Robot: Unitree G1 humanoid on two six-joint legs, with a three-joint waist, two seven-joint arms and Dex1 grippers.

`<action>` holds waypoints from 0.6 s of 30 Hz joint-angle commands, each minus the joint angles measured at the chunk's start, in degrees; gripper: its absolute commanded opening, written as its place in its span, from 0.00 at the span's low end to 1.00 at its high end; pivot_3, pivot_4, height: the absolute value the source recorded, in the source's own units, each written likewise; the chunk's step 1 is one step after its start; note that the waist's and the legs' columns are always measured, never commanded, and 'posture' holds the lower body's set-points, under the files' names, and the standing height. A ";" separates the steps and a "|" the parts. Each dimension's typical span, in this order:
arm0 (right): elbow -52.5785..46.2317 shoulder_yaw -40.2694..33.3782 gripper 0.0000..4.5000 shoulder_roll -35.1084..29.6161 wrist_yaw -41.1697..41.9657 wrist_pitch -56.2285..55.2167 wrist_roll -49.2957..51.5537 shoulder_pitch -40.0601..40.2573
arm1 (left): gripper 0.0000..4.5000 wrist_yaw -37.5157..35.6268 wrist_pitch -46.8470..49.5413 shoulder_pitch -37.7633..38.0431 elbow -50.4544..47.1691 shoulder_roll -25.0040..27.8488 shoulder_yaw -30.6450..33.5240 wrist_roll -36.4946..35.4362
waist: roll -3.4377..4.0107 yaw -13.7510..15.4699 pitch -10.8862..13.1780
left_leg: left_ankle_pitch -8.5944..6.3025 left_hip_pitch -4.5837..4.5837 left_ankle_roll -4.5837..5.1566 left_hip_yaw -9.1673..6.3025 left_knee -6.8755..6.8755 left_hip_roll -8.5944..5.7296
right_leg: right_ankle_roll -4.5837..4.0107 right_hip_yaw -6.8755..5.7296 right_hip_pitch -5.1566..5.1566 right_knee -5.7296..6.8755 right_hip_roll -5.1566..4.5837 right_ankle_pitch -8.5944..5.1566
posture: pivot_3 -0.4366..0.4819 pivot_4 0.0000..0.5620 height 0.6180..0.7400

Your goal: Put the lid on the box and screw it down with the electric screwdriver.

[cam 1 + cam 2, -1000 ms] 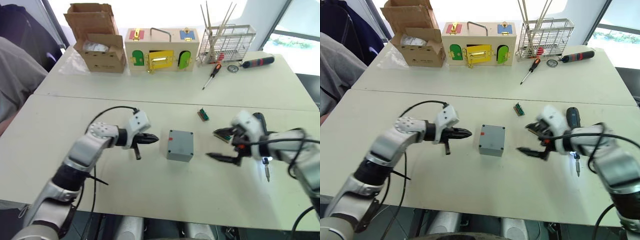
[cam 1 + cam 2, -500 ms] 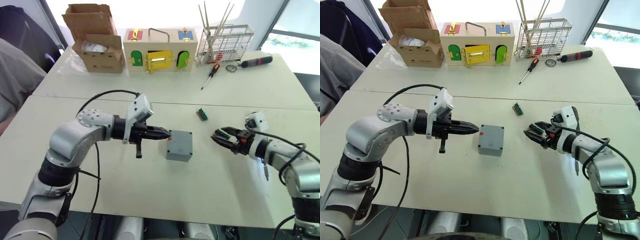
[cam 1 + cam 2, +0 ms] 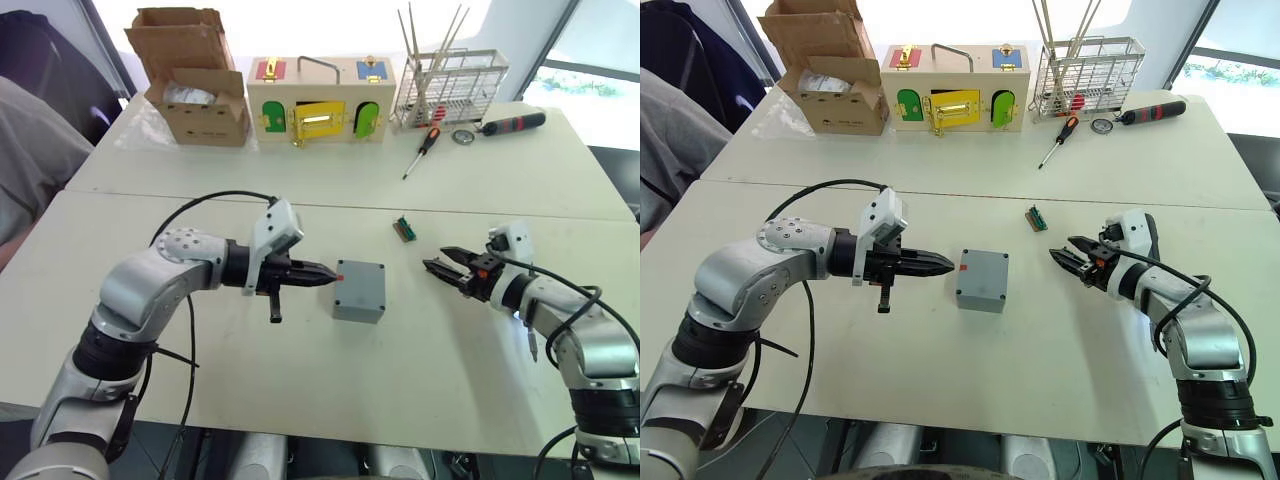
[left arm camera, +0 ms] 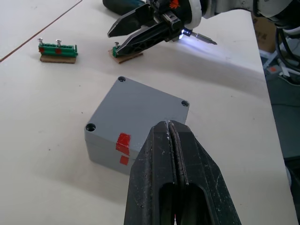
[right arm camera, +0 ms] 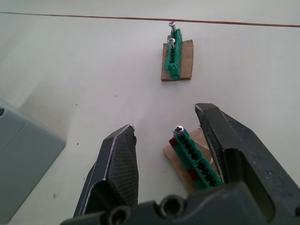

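Sitting lidded, box between closed left tool and spread right tool.

This looks like a robotics lab or test workshop: two plain white tables pushed together beside a bright window. Along the far edge stand an open cardboard box, a wooden box with coloured latched doors, a wire rack and hand screwdrivers.

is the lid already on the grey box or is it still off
On. The lid sits flush atop the box; its three visible corner holes look empty, so it seems not yet screwed.
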 commanded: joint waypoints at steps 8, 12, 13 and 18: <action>1.33 0.49 0.01 -0.11 -0.82 -1.68 -0.94 -0.87 | 0.00 0.65 -1.43 -0.09 -1.64 0.25 -0.65 0.00 | 0.00 -0.01 0.00 | 0.00 0.00 0.00 0.00 0.00 0.00 | 0.00 0.00 0.00 0.00 0.00 0.00 | 0.48 0.27 1.00; 0.79 0.15 0.01 -0.07 -1.04 -1.50 -0.56 -0.66 | 0.00 0.81 -1.46 0.03 -1.68 0.30 -0.72 0.02 | 0.00 0.00 0.00 | 0.00 0.00 0.00 0.00 0.00 0.00 | 0.00 0.00 0.00 0.00 0.00 0.00 | 0.48 0.27 1.00; 0.59 0.04 0.01 -0.07 -1.10 -1.41 -0.43 -0.60 | 0.00 0.84 -1.49 0.08 -1.68 0.30 -0.74 0.04 | 0.00 0.00 0.00 | 0.00 0.00 0.00 0.00 0.00 0.00 | 0.00 0.00 0.00 0.00 0.00 0.00 | 0.48 0.27 1.00; -1.73 -1.70 0.01 -0.16 -1.91 0.14 1.34 -1.30 | 0.00 0.88 -1.56 0.06 -1.49 0.27 -0.78 0.01 | 0.00 0.00 0.00 | 0.00 0.00 0.00 0.00 0.00 0.00 | 0.00 0.00 0.00 0.00 0.00 0.00 | 0.48 0.27 1.00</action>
